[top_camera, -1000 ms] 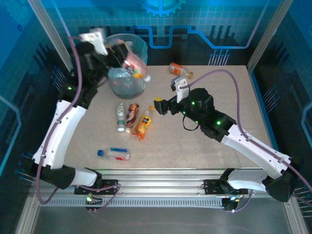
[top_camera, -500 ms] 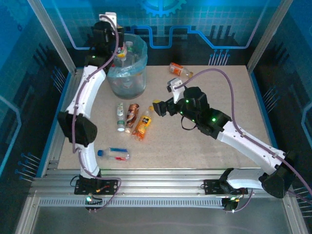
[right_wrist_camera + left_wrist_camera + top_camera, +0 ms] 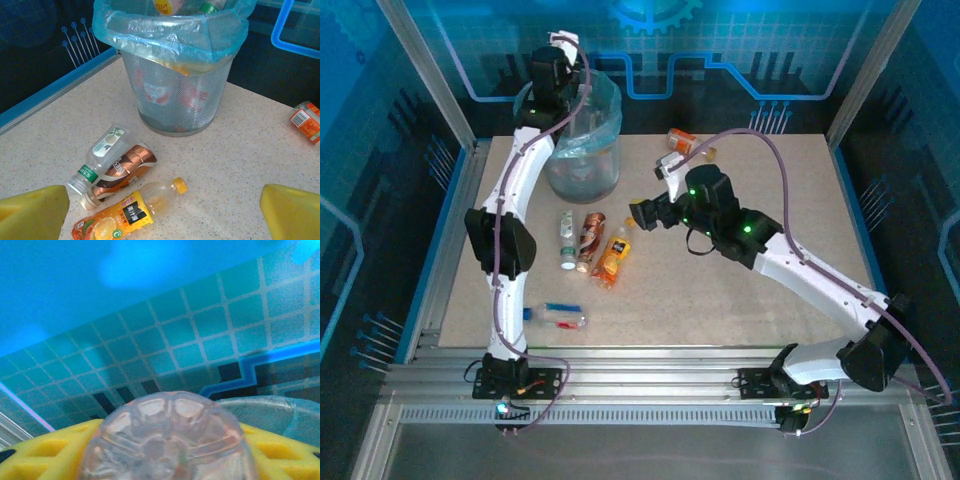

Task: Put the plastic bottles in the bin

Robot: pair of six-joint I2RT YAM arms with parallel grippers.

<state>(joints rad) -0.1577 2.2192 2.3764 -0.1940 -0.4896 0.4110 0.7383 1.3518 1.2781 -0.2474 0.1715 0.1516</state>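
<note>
The left arm is finishing a big swing. A second ago its claw was low by the bin's near-right rim, and now the left claw (image 3: 553, 72) is hanging high at the far-left edge of the bin (image 3: 582, 172). Its yellow fingers (image 3: 42, 456) are closing snugly around a clear bottle (image 3: 172, 432), with the bagged rim of the bin showing just below and to the right. So that bottle is not dropped yet. Letting go looks like the next step, though I cannot tell whether it is hanging over the mouth or over the rim.

The right arm is creeping left and a little farther in. The right claw (image 3: 642, 214) is spread wide, holding nothing, and hovering just right of three bottles lying on the near side of the bin. These are a green-capped bottle (image 3: 102, 150), a brown bottle (image 3: 125, 167) lying against it, and an orange juice bottle (image 3: 125, 212) just beside that.

A blue-capped bottle (image 3: 555, 316) is lying well apart, towards the near left. An orange-labelled bottle (image 3: 688, 143) is sitting far, to the right of the bin. Several bottles are already showing through the bin's mesh.

Nothing is blocking the right claw, but the three are packed close, so taking one could nudge the others.
</note>
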